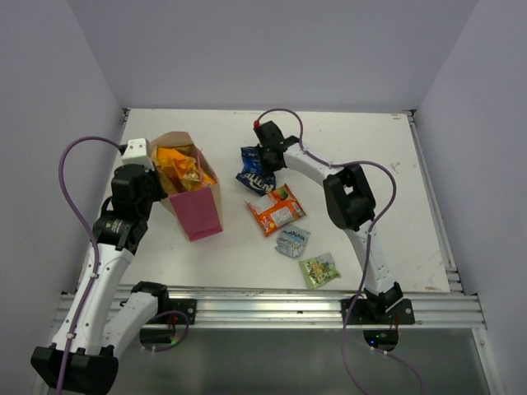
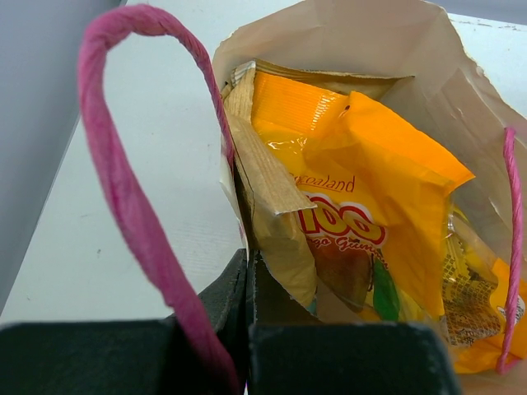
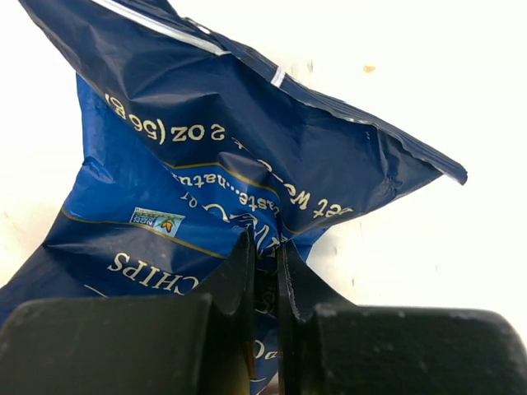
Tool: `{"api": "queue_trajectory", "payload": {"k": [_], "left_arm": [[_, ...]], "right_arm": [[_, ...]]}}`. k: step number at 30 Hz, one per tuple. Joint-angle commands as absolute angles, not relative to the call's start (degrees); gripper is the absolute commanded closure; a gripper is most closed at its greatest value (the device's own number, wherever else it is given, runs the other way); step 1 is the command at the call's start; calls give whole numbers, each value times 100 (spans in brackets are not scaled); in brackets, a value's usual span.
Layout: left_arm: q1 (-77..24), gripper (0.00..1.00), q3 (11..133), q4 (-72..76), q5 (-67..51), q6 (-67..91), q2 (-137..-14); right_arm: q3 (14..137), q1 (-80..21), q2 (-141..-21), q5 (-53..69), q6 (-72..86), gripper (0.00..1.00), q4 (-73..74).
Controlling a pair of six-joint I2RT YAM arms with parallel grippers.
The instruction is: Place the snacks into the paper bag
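Observation:
The paper bag point(image 1: 198, 210), pink-sided, stands at the left with an orange-yellow bag point(image 1: 178, 167) sticking out of its open top. My left gripper point(image 1: 159, 184) is shut on the paper bag's left rim; in the left wrist view its jaws point(image 2: 249, 265) pinch the rim beside a tan packet point(image 2: 262, 185) and the orange-yellow bag point(image 2: 375, 177). My right gripper point(image 1: 263, 163) is shut on the dark blue chip bag point(image 1: 254, 174), pinching a fold of it point(image 3: 263, 257) just above the table. The orange-red pack point(image 1: 276, 209), small silver-blue packet point(image 1: 292, 241) and small green packet point(image 1: 319, 270) lie on the table.
A pink cord handle point(image 2: 123, 189) loops over my left gripper, and a second handle point(image 2: 512, 247) hangs at the bag's right rim. The white table point(image 1: 370, 156) is walled at the back and both sides, with a metal rail point(image 1: 272, 300) along the near edge.

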State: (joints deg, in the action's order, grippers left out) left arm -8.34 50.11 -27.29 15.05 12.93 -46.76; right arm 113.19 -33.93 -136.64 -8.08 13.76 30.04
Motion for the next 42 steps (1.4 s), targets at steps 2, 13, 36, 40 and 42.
{"api": "queue_trajectory", "payload": {"k": [2, 13, 36, 40, 42], "left_arm": [[-844, 100, 4931, -2452, 1319, 1248, -4658], [-852, 100, 4939, -2426, 1230, 1230, -4641], [-844, 100, 4746, -2514, 1081, 1353, -4324], [-844, 100, 4746, -2540, 1081, 1301, -4280], [-852, 100, 4746, -2549, 1081, 1283, -4263]], "right_arm": [[11135, -3445, -13098, -1168, 1108, 100, 4121], [14106, -3953, -11567, -801, 1836, 100, 3632], [12920, -5370, -12067, 598, 2243, 100, 2672], [13017, -5493, -12191, 492, 1750, 100, 2821], [13069, -5572, -12155, 388, 1339, 100, 3005]]}}
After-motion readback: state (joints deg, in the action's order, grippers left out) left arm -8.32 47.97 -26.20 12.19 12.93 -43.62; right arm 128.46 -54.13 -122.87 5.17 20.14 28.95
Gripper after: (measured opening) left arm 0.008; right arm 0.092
